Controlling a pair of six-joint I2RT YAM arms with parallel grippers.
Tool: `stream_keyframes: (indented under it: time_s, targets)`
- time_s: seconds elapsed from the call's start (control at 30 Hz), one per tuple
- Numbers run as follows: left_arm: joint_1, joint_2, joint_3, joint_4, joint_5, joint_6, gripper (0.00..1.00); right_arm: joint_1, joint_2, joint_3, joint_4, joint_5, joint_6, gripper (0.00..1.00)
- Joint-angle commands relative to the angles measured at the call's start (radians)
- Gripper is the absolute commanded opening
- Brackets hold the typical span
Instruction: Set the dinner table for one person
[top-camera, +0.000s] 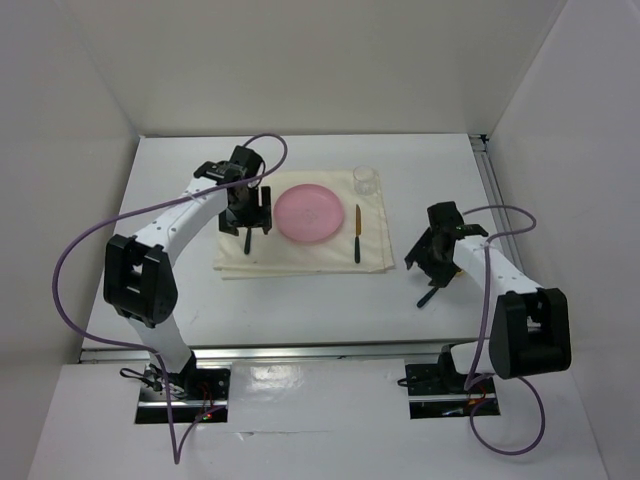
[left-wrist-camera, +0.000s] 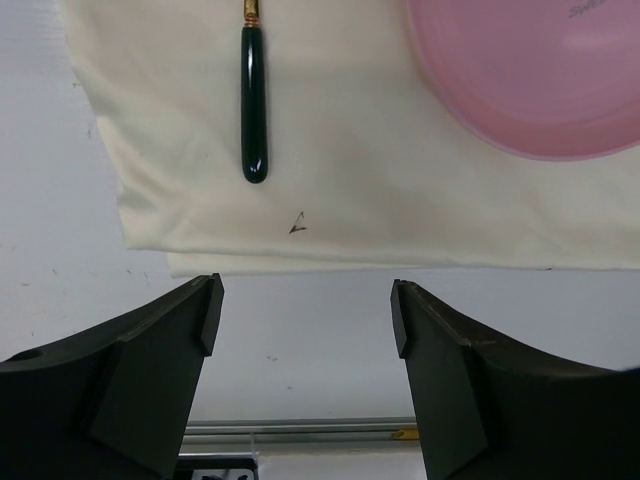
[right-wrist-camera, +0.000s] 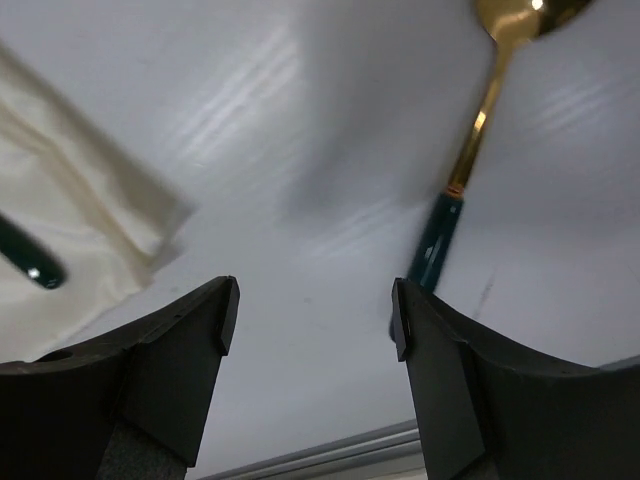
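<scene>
Left end effector (left-wrist-camera: 305, 310) wide, right end effector (right-wrist-camera: 315, 310) wide, pink plate (left-wrist-camera: 520, 70) lettering unreadable.

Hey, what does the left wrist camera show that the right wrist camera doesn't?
Only the left wrist view shows the round pink plate and a dark green utensil handle with a gold collar, lying on the mat apart from the plate. Only the right wrist view shows the gold spoon with a dark green handle, lying on bare tabletop. Both show the cream cloth mat and the matte white dinner table. Each also shows its own open gripper, the left gripper or the right gripper.
</scene>
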Motion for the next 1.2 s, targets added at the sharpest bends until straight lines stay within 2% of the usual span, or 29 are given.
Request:
stream_keyframes:
  time_s: [0.0, 0.27, 0.37, 0.43, 0.5, 0.53, 0.6, 0.63, 0.7, 0.9, 1.17]
  targets:
    - [-0.016, -0.012, 0.007, 0.005, 0.018, -0.012, 0.86, -0.033, 0.018, -0.056, -0.054, -0.007, 0.089, 0.75]
    - [-0.016, -0.022, 0.007, 0.005, 0.008, -0.012, 0.86, -0.051, 0.058, -0.156, 0.038, -0.027, 0.112, 0.72]
    - [-0.016, -0.022, 0.007, 0.005, 0.008, -0.012, 0.86, -0.051, 0.077, -0.166, 0.060, -0.027, 0.121, 0.68]
    - [-0.016, -0.022, 0.007, 0.005, 0.008, -0.012, 0.86, -0.051, 0.086, -0.166, 0.071, -0.027, 0.121, 0.59]
    - [-0.016, -0.012, 0.007, 0.005, 0.008, -0.012, 0.86, -0.051, 0.086, -0.166, 0.081, -0.039, 0.121, 0.47]
    - [-0.016, -0.012, 0.007, 0.005, 0.008, -0.012, 0.86, -0.051, 0.075, -0.166, 0.081, -0.040, 0.121, 0.33]
    - [-0.016, -0.012, 0.007, 0.005, 0.008, -0.012, 0.86, -0.051, 0.060, -0.154, 0.081, -0.030, 0.109, 0.19]
    - [-0.016, -0.012, 0.018, 0.005, 0.008, -0.012, 0.86, -0.051, 0.042, -0.136, 0.081, -0.021, 0.109, 0.07]
    - [-0.016, -0.012, 0.018, -0.005, 0.008, -0.012, 0.86, -0.051, 0.018, -0.116, 0.081, -0.021, 0.051, 0.00]
    - [-0.016, -0.012, 0.018, -0.005, -0.012, -0.012, 0.86, -0.009, -0.005, -0.004, 0.127, -0.110, -0.205, 0.00]
    - [-0.016, -0.012, 0.007, -0.005, -0.012, -0.012, 0.86, 0.120, 0.250, 0.253, 0.138, -0.251, -0.390, 0.00]
